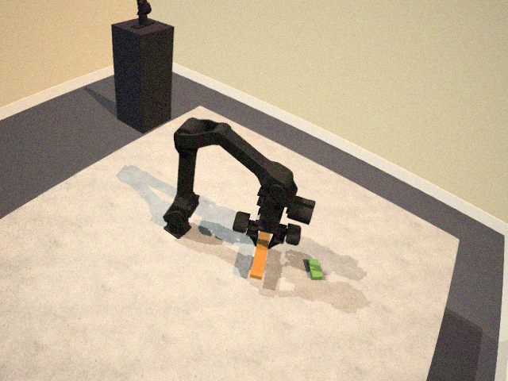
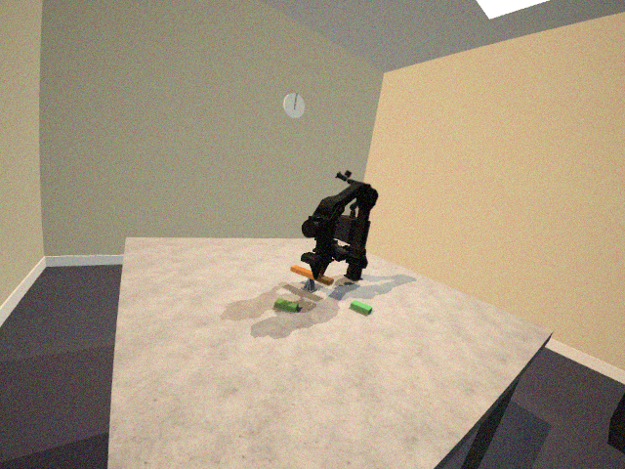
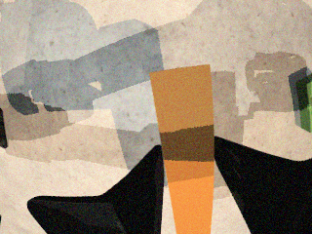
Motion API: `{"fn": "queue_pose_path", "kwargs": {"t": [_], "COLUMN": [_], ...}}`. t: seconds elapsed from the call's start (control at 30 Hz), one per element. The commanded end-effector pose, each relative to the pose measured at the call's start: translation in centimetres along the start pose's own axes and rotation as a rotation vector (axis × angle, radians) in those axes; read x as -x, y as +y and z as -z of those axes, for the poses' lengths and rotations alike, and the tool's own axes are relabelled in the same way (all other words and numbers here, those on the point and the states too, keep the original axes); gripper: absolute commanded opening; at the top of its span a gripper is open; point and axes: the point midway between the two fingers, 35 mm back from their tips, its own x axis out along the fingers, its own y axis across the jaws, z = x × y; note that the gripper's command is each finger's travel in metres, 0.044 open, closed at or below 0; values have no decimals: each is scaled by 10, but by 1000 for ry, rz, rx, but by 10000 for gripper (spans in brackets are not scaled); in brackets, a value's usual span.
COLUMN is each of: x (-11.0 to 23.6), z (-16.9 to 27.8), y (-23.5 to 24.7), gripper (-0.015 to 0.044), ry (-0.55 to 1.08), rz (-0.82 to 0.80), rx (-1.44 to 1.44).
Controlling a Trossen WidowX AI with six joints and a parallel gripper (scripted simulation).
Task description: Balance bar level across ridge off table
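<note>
The gripper (image 1: 267,240) points straight down over the middle of the table, its two dark fingers standing partly apart on either side of the orange bar (image 1: 259,257); the gap is close to the bar's width, and I cannot tell from here whether they press on it or merely flank it. The bar is a flat, smooth, narrow plank lying across a small grey ridge (image 2: 309,285), and from the side it sits up off the table (image 2: 212,383), roughly level, with both ends in the air. Around it, two little green blocks lie on the tabletop: one green block (image 2: 286,305) just in front of the ridge, the other green block (image 2: 361,307) off to the side, both apart from the bar and neither under the gripper. The table is pale and mottled like stone, crossed by soft overlapping shadows. The arm (image 1: 229,149) is matte black, rising upright from its base, bending sharply at the elbow and sloping down to a wrist turned vertical. Behind the table stands a tall dark pedestal (image 1: 142,74) on the grey floor, and a round clock (image 2: 293,105) hangs on the far wall.
</note>
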Motion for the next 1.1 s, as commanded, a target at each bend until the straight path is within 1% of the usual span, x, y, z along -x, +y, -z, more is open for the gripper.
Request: {"fn": "queue_pose_path", "kwargs": {"t": [0.0,0.03,0.4,0.7,0.73,0.83,0.9,1.07], "x": [0,0,0,0,0,2,18,82], "z": [0,0,0,0,0,0,0,0], "y": [0,0,0,0,0,0,-3,-3], "gripper": [173,185,185,421,440,440,440,440], "ry": [0,0,0,0,0,0,0,0], "rz": [0,0,0,0,0,0,0,0], "rx": [0,0,0,0,0,0,0,0]}}
